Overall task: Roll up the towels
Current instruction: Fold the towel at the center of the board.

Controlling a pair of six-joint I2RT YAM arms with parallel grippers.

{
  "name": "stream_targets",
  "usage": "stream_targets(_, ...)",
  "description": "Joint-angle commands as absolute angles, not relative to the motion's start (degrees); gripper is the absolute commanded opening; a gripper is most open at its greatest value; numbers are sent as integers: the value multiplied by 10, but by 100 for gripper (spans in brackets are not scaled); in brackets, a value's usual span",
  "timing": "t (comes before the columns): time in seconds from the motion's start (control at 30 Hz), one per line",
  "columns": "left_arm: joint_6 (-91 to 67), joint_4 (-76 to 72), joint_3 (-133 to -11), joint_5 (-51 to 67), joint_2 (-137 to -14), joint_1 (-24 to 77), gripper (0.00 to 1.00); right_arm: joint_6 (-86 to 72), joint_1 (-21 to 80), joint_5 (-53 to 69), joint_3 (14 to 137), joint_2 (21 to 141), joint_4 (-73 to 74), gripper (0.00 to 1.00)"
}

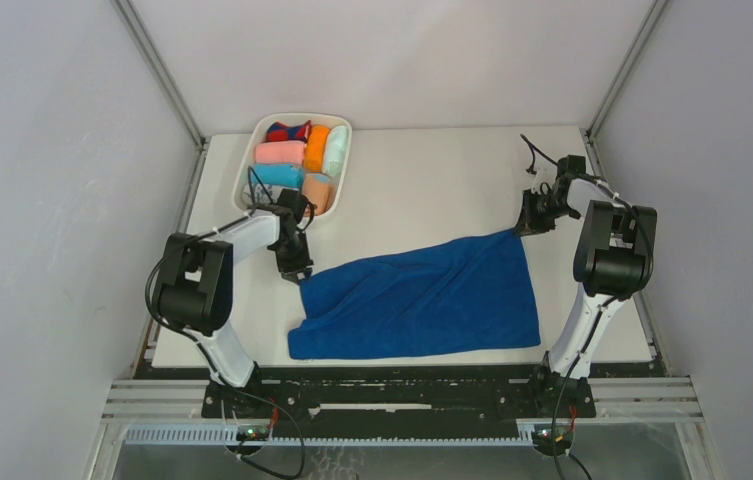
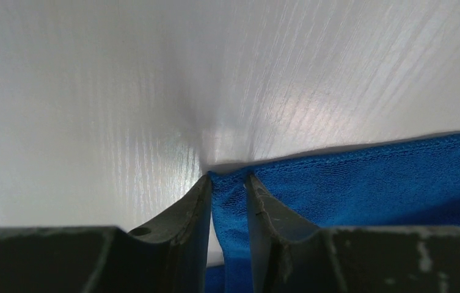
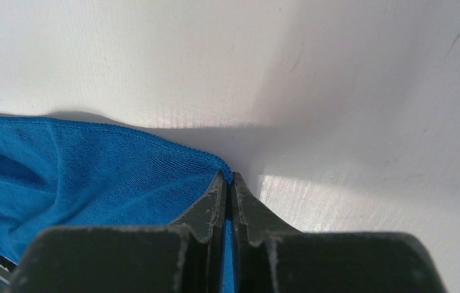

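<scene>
The royal-blue towel [image 1: 422,300] lies spread across the near half of the desk [image 1: 432,180], rumpled at its left end. The left gripper [image 2: 228,178] is part open around the far-left corner, blue cloth between its fingers. Over on the other side, the right gripper [image 3: 228,177] is pressed tight on the far-right corner, both low at the desk.

The royal-blue terry towel [image 1: 422,295] lies spread and creased on the white counter [image 1: 422,190]. Its far-right corner is pinched in the right claw, and the left claw is still part open around the far-left corner. The small peach-orange towel [image 1: 318,192] sits in the tray [image 1: 248,170].
</scene>
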State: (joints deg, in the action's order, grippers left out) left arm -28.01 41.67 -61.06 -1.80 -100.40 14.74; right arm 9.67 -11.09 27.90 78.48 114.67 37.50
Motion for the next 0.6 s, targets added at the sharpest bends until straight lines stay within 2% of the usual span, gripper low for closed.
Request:
stream_targets(0.0,-294,399,-594,-20,-1044,143,29,101,-106,285,791,1121,360,0)
stream_targets(0.13,-294,402,-597,-25,-1039,139,25,103,-107,280,791,1123,361,0)
stream_targets(0.27,-293,407,-598,-25,-1021,129,32,103,-107,279,790,1122,361,0)
stream_targets(0.57,-285,412,-591,-13,-980,113,34,104,-106,278,788,1120,360,0)
